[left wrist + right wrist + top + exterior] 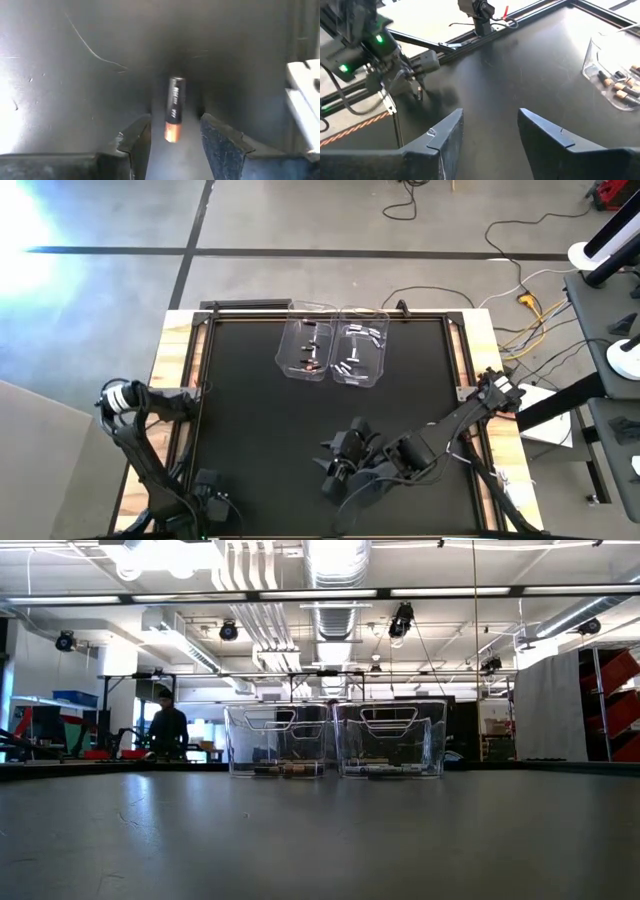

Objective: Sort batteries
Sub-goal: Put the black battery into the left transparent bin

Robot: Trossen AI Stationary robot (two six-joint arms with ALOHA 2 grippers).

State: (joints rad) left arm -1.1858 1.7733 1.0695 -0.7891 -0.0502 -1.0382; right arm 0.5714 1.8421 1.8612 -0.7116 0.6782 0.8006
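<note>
one dark copper-tipped battery (pixel 174 109) lies loose between the left gripper (pixel 176 137) fingers, spread to straddle it; right gripper (pixel 490 131) waits mid-table, parted, empty.

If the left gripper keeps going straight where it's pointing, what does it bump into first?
Probably the dark, copper-ended battery. It lies on the mat right between the left gripper's open fingers, just ahead of their tips. How far off it is stays unclear.

The left gripper (pixel 172 145) is held low at the near left corner of the table, fingers (pixel 136 142) parted. The right gripper (pixel 487 135) is stretched leftward at near centre, its fingers likewise apart.
</note>
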